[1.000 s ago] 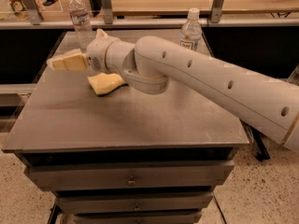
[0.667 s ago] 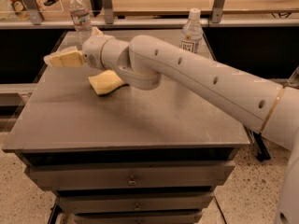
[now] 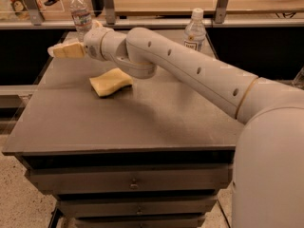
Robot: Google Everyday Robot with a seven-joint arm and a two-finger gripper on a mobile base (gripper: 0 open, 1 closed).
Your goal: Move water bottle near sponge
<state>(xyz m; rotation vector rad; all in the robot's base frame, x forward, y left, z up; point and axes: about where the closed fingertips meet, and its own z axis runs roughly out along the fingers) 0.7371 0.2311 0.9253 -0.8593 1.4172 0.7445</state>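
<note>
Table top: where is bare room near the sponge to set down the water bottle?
The table is bare from the sponge to the front edge, and left of the sponge too. Crowded: the back left, where the gripper hovers near the water bottle, and right of the sponge, under the arm.
</note>
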